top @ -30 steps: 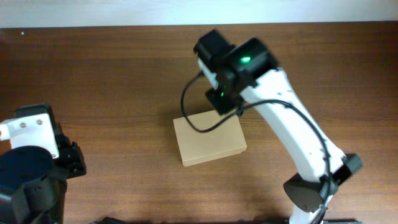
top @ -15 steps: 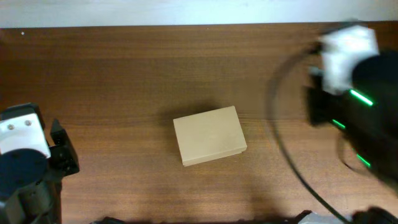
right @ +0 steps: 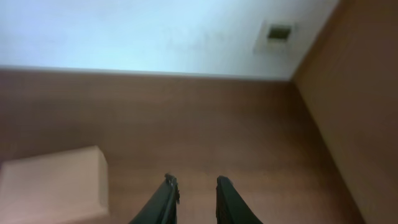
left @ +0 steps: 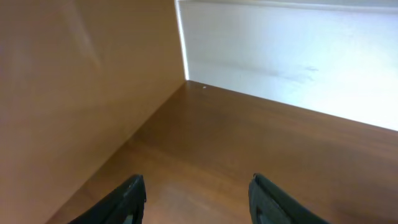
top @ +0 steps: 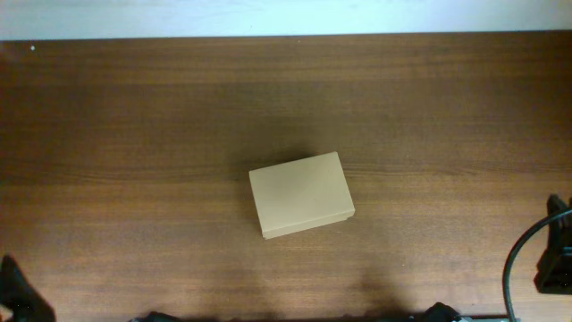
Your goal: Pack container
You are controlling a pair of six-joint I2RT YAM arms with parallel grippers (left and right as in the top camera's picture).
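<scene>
The container (top: 301, 194) is a small tan cardboard box lying near the middle of the brown table with its lid closed. It also shows at the lower left of the right wrist view (right: 53, 183). My right gripper (right: 194, 179) has its fingers a little apart with nothing between them, and it is to the right of the box and apart from it. My left gripper (left: 198, 180) is open and empty over bare table, with the box out of its view. In the overhead view only dark bits of the arms show, at the left corner (top: 18, 300) and the right edge (top: 556, 259).
A white wall (top: 286, 16) runs along the table's far edge. A wooden side panel (left: 74, 93) stands at the table's left end, and another (right: 360, 106) at the right end. A wall socket (right: 278, 31) sits on the wall.
The right arm, which was over the box's far edge, has swung away to the lower right. The left arm has drawn back almost out of the overhead view. The box has not moved.
</scene>
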